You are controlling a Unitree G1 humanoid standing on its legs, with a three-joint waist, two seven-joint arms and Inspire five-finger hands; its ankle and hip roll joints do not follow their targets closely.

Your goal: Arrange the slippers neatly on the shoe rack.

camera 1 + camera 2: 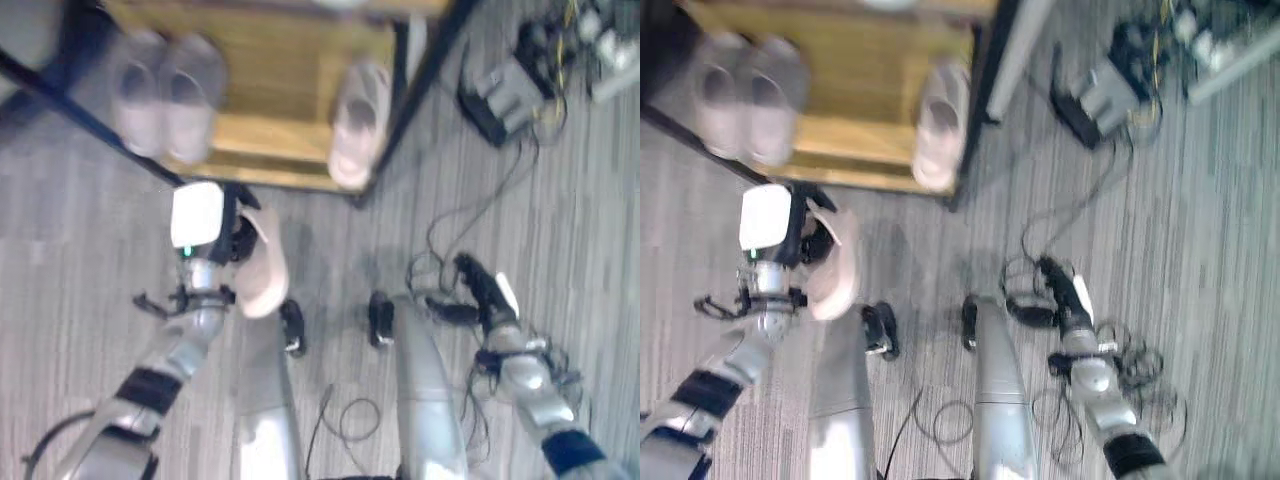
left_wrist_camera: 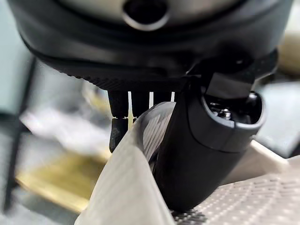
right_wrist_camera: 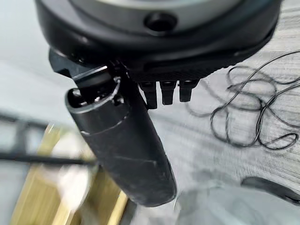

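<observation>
Left hand gripping slipper, near shoe rack

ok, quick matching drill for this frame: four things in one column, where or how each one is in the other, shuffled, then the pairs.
Things:
1. left hand
2. right hand
3. pair of slippers
4. single slipper

States:
A. side by side on the left part of the shoe rack shelf
B. alone near the shelf's right front corner
C. holds nothing, fingers straight, over the floor
D. closed round a pale slipper, in front of the rack

Pairs: 1-D, 2-C, 3-A, 4-B
</observation>
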